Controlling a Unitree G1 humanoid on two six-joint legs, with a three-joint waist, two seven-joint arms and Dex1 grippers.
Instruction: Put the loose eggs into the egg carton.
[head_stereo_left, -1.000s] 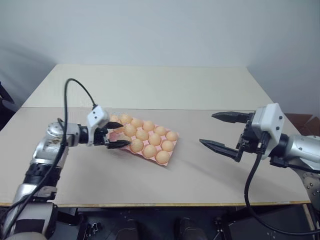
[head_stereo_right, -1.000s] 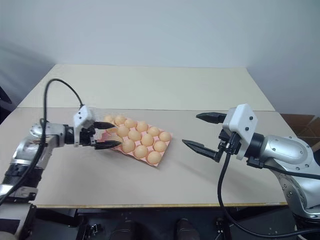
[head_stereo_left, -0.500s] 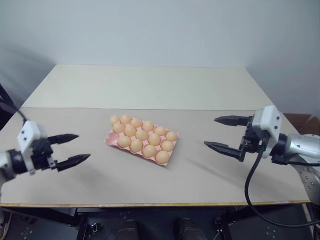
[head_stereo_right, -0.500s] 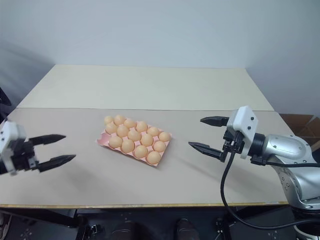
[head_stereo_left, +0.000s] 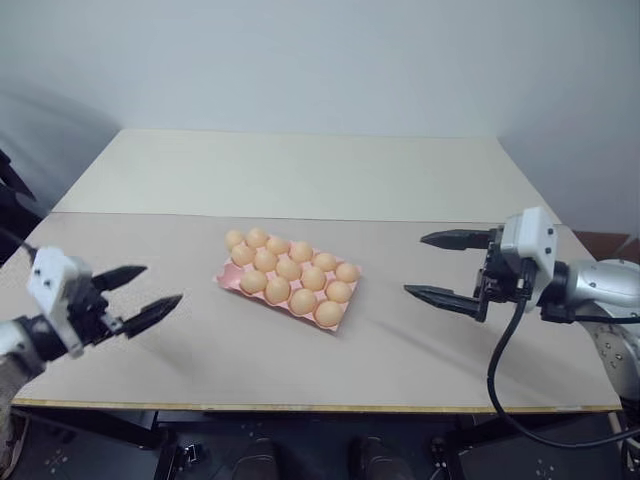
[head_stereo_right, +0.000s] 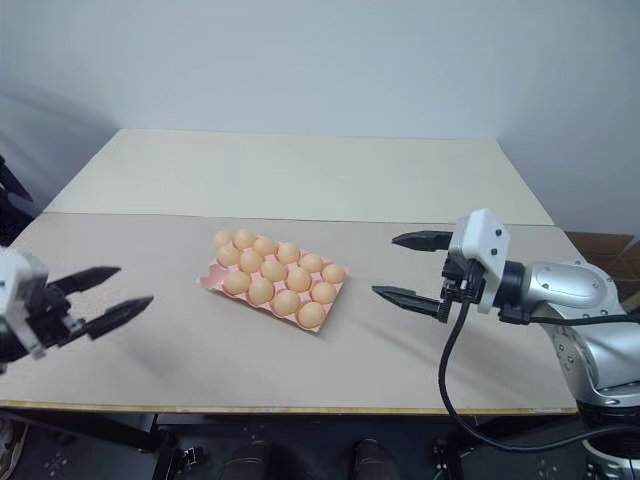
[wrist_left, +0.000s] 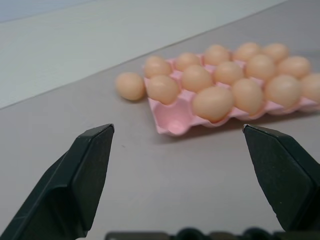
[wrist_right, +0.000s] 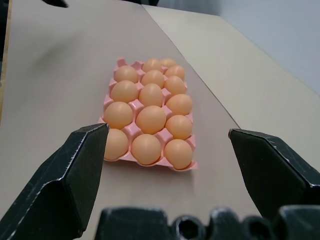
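Note:
The pink egg carton (head_stereo_left: 226, 279) lies slantwise mid-table, its cups full of light orange eggs except one empty cup (wrist_left: 175, 122) at its front-left corner. One loose egg (head_stereo_left: 234, 239) rests on the table against the far corner of the carton's left end, also visible as the loose egg (wrist_left: 131, 86) in the left wrist view. My left gripper (head_stereo_left: 162, 284) hovers open and empty well left of the carton, near the table's front edge. My right gripper (head_stereo_left: 414, 265) hovers open and empty to the carton's right, pointing at it.
A seam (head_stereo_left: 400, 219) runs across the beige table just behind the carton, with bare tabletop beyond it. The front edge (head_stereo_left: 300, 406) lies close under both arms. A black cable (head_stereo_left: 497, 370) hangs from the right wrist.
My left gripper has drawn back from the carton's left end toward the front-left of the table, staying open. The right gripper has held its place.

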